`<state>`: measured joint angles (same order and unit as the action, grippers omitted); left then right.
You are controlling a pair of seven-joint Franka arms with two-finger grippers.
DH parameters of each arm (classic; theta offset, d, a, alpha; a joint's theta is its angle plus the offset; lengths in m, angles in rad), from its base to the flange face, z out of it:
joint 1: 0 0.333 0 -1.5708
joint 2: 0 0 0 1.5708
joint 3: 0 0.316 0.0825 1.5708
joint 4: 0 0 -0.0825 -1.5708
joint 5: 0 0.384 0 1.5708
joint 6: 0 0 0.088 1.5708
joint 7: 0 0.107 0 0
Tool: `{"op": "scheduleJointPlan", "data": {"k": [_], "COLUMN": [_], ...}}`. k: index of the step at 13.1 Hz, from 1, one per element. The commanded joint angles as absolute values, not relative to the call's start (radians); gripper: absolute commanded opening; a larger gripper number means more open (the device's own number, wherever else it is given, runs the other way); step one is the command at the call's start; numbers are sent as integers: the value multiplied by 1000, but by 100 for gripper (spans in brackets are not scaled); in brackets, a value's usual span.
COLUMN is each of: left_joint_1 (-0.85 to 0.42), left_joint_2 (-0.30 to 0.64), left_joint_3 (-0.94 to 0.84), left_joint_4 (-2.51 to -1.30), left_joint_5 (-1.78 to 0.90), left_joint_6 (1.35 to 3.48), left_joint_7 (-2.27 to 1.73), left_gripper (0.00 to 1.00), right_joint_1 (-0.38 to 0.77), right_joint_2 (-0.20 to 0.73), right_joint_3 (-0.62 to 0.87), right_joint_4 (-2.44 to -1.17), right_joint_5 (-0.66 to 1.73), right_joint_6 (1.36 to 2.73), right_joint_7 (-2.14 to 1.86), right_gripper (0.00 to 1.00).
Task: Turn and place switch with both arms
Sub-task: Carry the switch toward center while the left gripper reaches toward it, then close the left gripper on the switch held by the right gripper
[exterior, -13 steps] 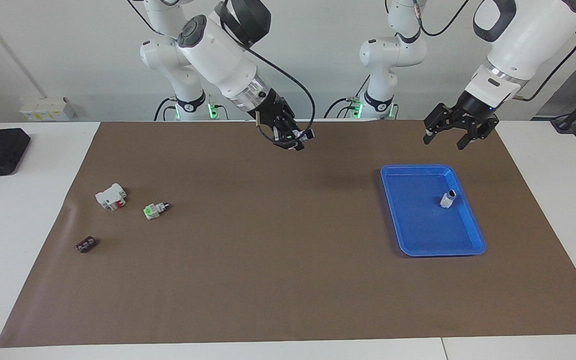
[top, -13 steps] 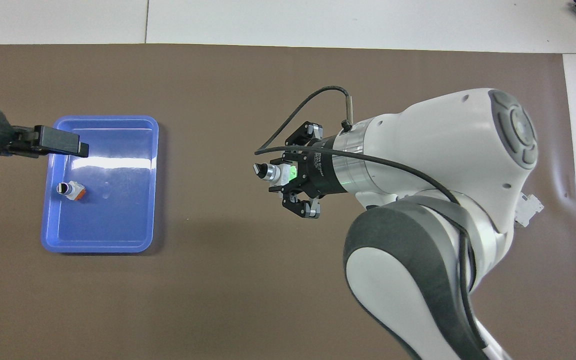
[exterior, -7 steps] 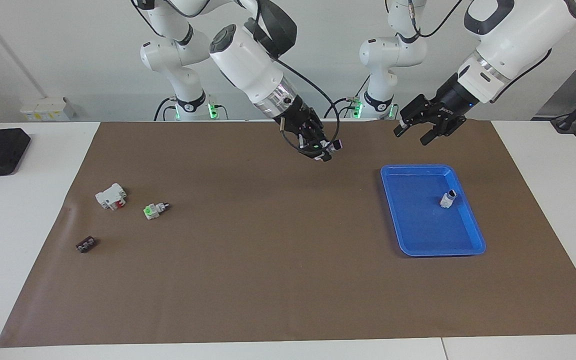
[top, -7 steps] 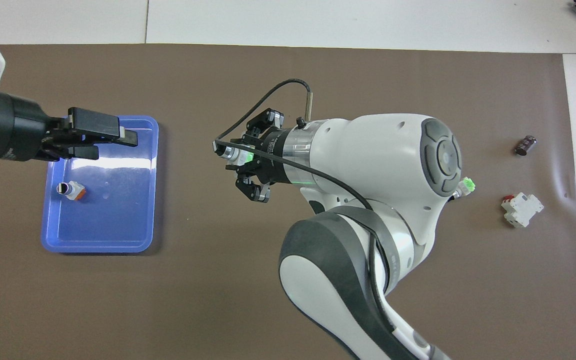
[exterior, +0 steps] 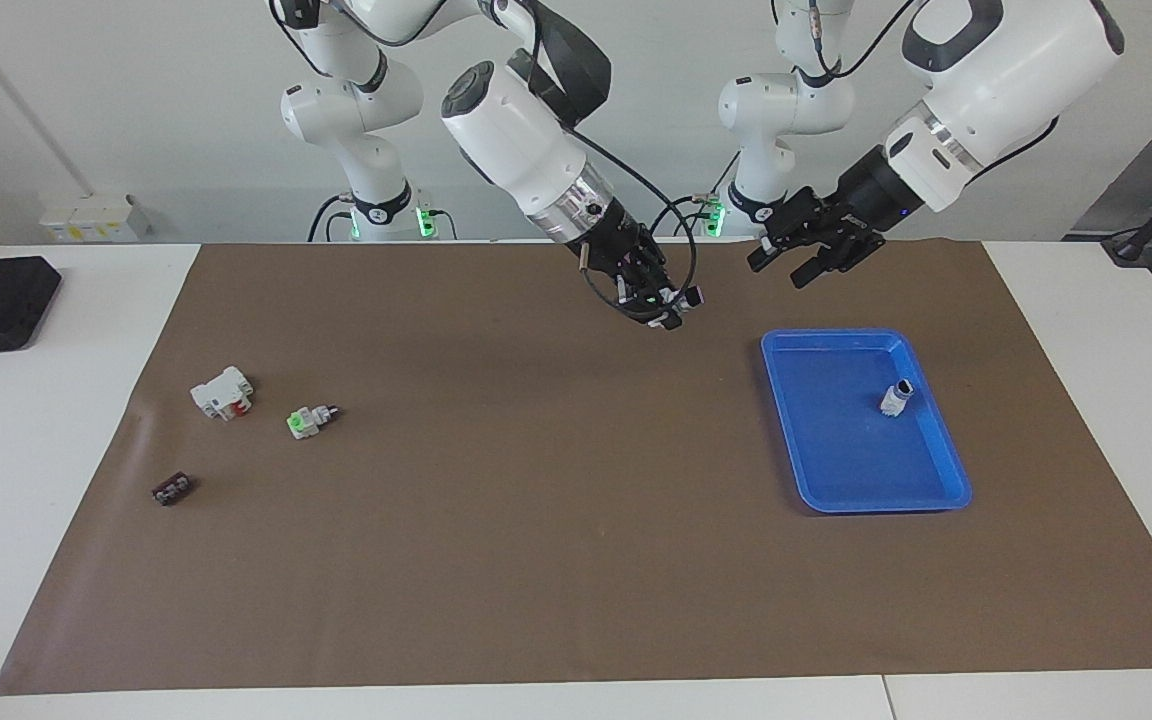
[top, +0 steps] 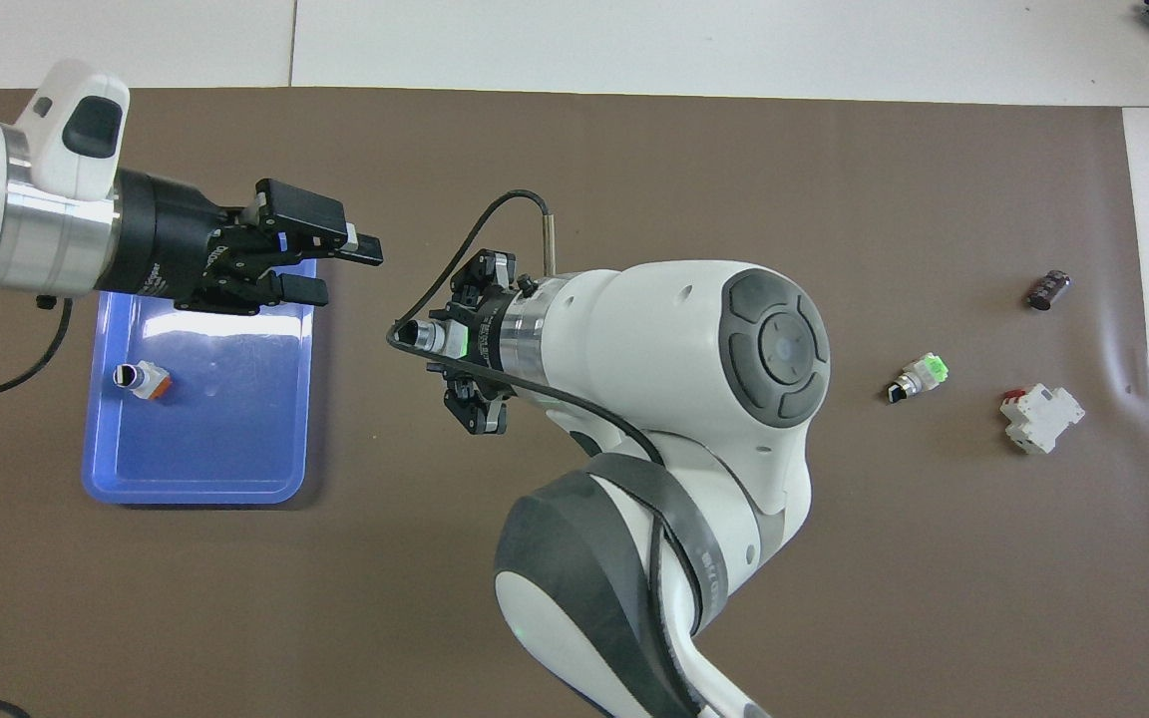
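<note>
My right gripper (exterior: 669, 303) is shut on a white-grey switch (exterior: 684, 297) with a green block, held in the air over the mat's middle, its black-and-silver end pointing toward the left gripper. It also shows in the overhead view (top: 423, 336), in the right gripper (top: 447, 341). My left gripper (exterior: 784, 270) is open and empty, in the air over the tray's corner beside the held switch (top: 335, 267). A second green switch (exterior: 309, 420) lies on the mat toward the right arm's end (top: 919, 377).
A blue tray (exterior: 836, 450) toward the left arm's end holds a small white-and-orange part (exterior: 896, 397); the tray also shows in the overhead view (top: 225, 419). A white-and-red block (exterior: 222, 392) and a tiny black strip (exterior: 172, 488) lie near the second switch.
My right gripper has carried the switch toward the left arm's end. My left gripper has moved from over the tray's edge toward the middle, closing the gap between the two.
</note>
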<state>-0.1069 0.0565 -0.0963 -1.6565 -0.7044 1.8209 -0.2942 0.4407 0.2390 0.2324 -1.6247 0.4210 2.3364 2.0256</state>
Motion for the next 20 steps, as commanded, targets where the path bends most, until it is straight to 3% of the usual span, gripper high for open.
{"op": "scheduleJointPlan", "data": {"k": [1, 7, 20], "left_joint_1": [-124, -121, -139], "left_joint_2": [71, 58, 41], "left_joint_3": [-87, -89, -103], "left_joint_4": [-1657, -1689, -1730], "left_joint_5": [-729, -775, -824], "left_joint_6": [1842, 1812, 1816], "left_joint_7": [-327, -391, -390], "left_gripper": [68, 40, 31], "right_joint_1": [425, 425, 419], "right_joint_2": [229, 229, 227], "right_joint_3": [233, 233, 230], "right_joint_4": [-1609, -1609, -1611], "right_joint_5": [397, 403, 442], "right_joint_6": [2304, 2306, 2306], "right_joint_7": [2023, 2025, 2146], "right_gripper": [0, 0, 0]}}
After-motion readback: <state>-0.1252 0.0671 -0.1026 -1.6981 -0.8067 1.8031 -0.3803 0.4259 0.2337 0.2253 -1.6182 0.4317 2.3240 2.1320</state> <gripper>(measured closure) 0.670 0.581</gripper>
